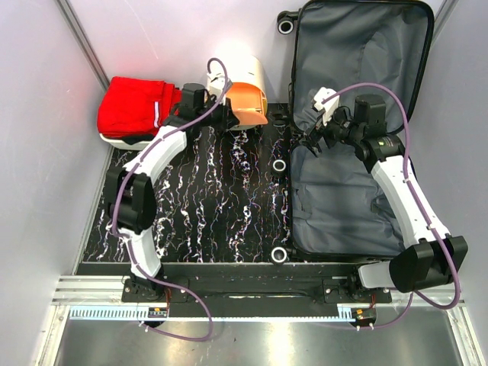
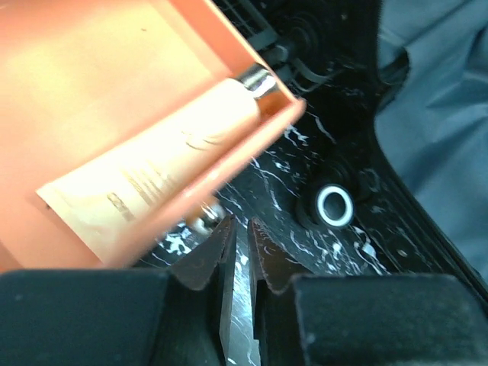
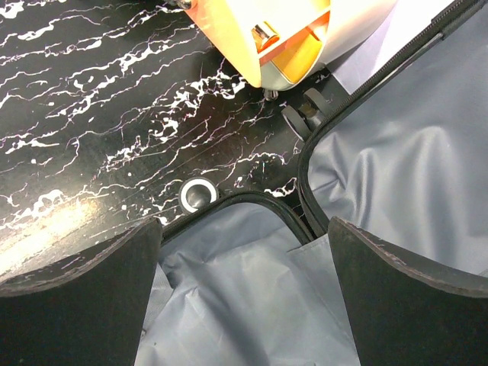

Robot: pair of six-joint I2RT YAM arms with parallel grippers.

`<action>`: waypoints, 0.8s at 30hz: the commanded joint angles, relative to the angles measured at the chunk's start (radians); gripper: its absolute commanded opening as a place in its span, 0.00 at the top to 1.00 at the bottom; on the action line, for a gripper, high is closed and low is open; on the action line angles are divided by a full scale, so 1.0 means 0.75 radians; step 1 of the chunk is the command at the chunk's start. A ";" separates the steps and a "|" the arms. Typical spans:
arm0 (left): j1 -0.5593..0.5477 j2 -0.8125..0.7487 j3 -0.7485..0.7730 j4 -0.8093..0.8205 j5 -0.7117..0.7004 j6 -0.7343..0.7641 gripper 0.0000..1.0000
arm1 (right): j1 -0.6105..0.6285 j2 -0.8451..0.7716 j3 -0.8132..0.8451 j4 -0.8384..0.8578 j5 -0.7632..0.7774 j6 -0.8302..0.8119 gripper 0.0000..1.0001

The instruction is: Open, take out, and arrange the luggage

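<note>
The luggage [image 1: 347, 206] lies open on the right, its grey lining showing in both halves and its lid [image 1: 358, 53] at the back. My right gripper [image 1: 313, 142] hovers open over the near half's lining [image 3: 252, 305] by the hinge, with nothing between its fingers. My left gripper [image 1: 229, 116] sits at the cream-and-orange cylindrical box [image 1: 245, 90] lying on its side. In the left wrist view its jaws [image 2: 239, 225] stand nearly together with only a thin slit, empty, just below the box's orange rim [image 2: 252, 137]. A pale tube [image 2: 168, 160] lies inside the box.
A red garment [image 1: 133, 105] rests on a white tray [image 1: 122, 141] at the back left. A black marbled mat [image 1: 213, 198] covers the table between the arms. Suitcase wheels [image 1: 280, 166] stick out along the luggage's left side.
</note>
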 commanded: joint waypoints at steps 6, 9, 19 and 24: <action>0.006 0.214 0.328 0.122 -0.155 0.012 0.85 | 0.000 -0.051 -0.007 0.016 0.055 0.021 0.00; 0.014 0.283 0.410 0.138 -0.178 0.012 0.84 | -0.003 -0.041 -0.005 0.016 0.069 0.019 0.00; 0.117 0.519 0.616 0.306 -0.219 -0.115 0.74 | -0.003 0.008 0.023 0.014 0.112 0.033 0.00; 0.135 0.564 0.643 0.410 -0.170 -0.144 0.71 | -0.003 0.027 0.029 0.018 0.137 0.058 0.00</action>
